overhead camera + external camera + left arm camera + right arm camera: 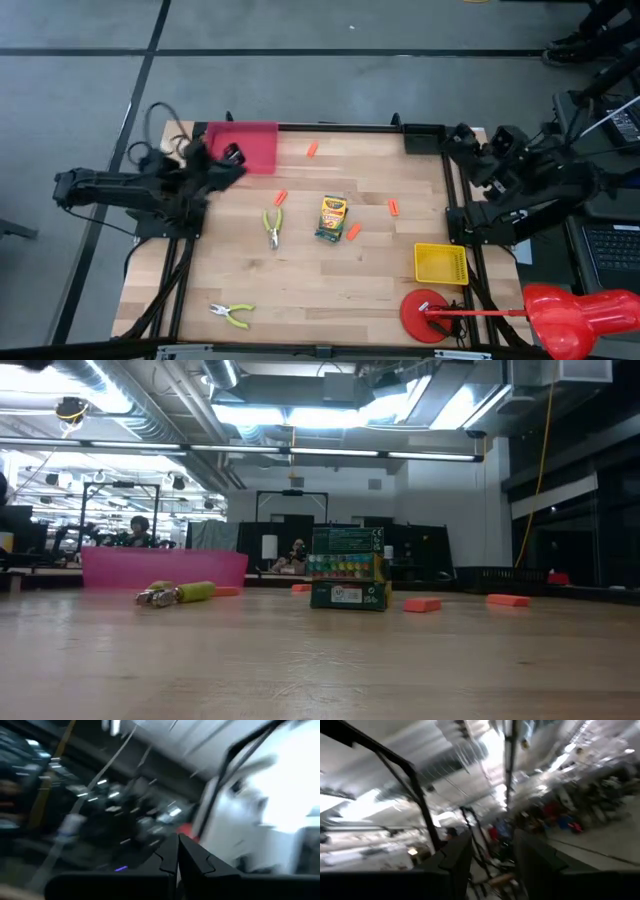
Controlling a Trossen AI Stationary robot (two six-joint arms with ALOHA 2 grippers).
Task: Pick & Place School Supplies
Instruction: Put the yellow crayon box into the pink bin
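Your left gripper [232, 154] sits at the upper left of the high view, over the near corner of the pink tray [255, 140], and its wrist view shows the two dark fingers [170, 855] pressed together with nothing between them, aimed up into the room. Your right gripper [462, 140] is parked at the upper right of the high view, off the table's edge; its wrist view shows the fingers [457, 855] standing apart with an empty gap, also pointed at the ceiling. Out from there, the supplies lie loose on the wooden table [330, 290]. The green-and-yellow crayon box [332, 218] stands near the centre, and in the low view it is upright [347, 580]. One pair of pliers [273, 226] lies left of the box, well apart from it; a second pair of pliers [232, 314] lies near the lower left edge. Four orange pieces are scattered: one [312, 149] near the top just right of the tray, one [281, 197] above the first pliers, one [394, 207] right of the box, and one [353, 231] just beside the box's lower right corner. The yellow mesh basket [441, 264] sits at the lower right, with a red round object [425, 316] below it.
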